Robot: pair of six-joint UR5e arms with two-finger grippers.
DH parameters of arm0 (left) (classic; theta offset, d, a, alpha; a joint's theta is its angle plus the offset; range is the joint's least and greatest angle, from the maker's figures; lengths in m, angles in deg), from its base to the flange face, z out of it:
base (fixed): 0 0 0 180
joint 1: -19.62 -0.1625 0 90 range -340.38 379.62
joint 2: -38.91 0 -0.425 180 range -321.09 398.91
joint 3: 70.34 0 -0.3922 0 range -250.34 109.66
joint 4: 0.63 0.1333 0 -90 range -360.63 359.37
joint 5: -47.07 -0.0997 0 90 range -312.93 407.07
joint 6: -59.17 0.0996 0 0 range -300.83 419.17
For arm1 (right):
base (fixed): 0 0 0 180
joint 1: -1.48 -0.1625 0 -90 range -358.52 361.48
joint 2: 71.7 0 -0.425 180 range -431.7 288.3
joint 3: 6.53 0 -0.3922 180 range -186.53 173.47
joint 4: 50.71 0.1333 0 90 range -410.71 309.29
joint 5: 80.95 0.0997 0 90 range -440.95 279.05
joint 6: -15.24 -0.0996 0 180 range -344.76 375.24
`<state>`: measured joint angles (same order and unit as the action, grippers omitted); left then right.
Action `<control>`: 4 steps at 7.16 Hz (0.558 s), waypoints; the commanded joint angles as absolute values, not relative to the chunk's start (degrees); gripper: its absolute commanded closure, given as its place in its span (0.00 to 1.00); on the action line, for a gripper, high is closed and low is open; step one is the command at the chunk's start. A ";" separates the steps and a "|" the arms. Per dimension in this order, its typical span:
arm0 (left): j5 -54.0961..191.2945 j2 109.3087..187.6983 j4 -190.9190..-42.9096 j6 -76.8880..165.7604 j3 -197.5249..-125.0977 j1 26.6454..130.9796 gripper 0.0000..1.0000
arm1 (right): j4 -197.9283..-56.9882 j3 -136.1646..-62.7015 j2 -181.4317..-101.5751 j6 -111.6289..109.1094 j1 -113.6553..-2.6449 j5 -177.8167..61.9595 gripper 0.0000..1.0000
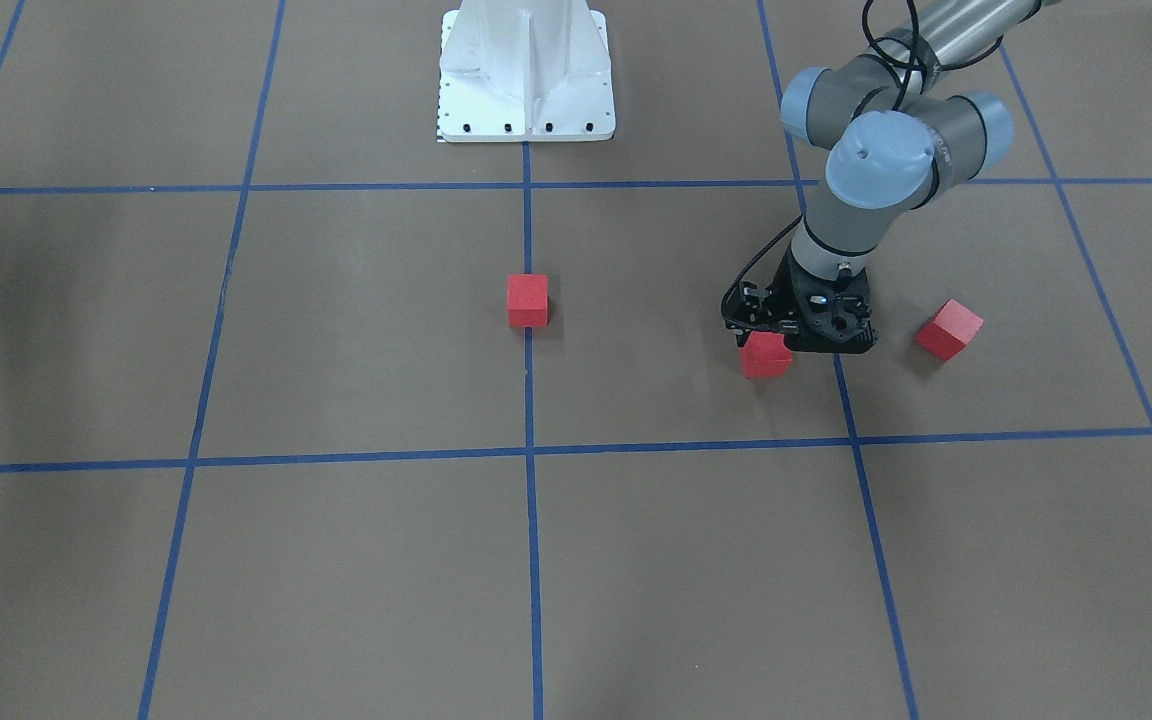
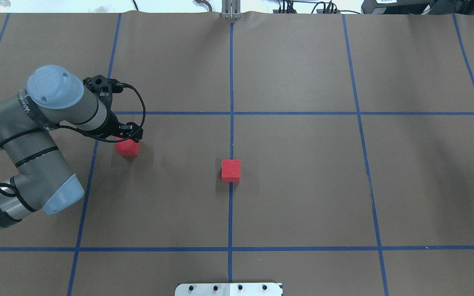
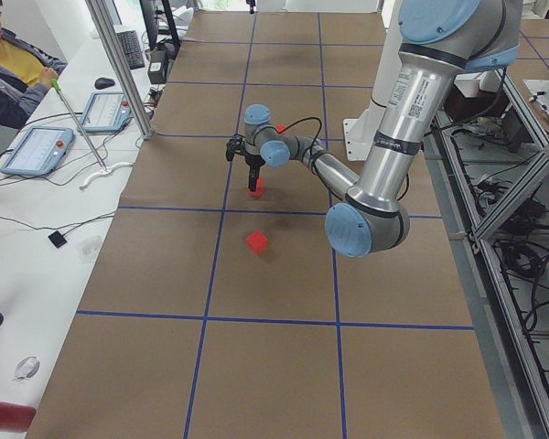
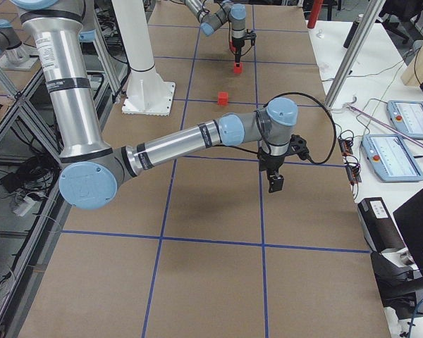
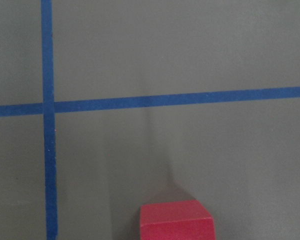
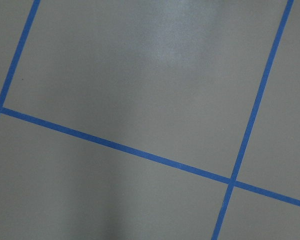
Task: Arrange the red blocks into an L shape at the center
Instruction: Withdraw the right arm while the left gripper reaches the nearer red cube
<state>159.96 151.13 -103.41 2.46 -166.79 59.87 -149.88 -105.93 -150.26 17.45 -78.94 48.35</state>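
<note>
Jaws on my left gripper [image 1: 779,337] can't be read over a red block, and the right gripper's can't be read either.

Front view: the left gripper's black body covers the top of the second block [image 1: 766,358], and the fingers are hidden, so this view cannot tell whether they are spread or pinching. The centre block [image 1: 527,300] sits on the middle blue tape line [image 1: 532,500]; the third block [image 1: 949,329] lies turned, near the gripper's other side. Overhead: my left arm hides the third block, and its wrist lettering is too small to read. Right-end view: the right gripper [image 4: 276,183] hangs over brown paper [image 4: 211,204], well apart from the blocks. Left wrist camera: the second block is cut off by the bottom edge. Right wrist camera: paper and crossing tape.
</note>
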 commanded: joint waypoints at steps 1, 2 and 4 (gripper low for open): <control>159.92 152.46 -103.29 2.56 -164.92 58.74 0.00 | -149.85 -105.67 -150.18 17.26 -78.94 47.99 0.00; 159.92 152.99 -103.29 2.74 -164.48 58.55 0.04 | -149.85 -105.58 -150.18 17.26 -78.94 47.98 0.00; 160.09 153.08 -103.20 3.36 -163.78 58.55 0.46 | -149.85 -105.58 -150.18 17.26 -78.94 47.90 0.00</control>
<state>160.03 152.91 -103.23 3.09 -164.38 58.61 -149.85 -105.61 -150.19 17.26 -78.94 47.94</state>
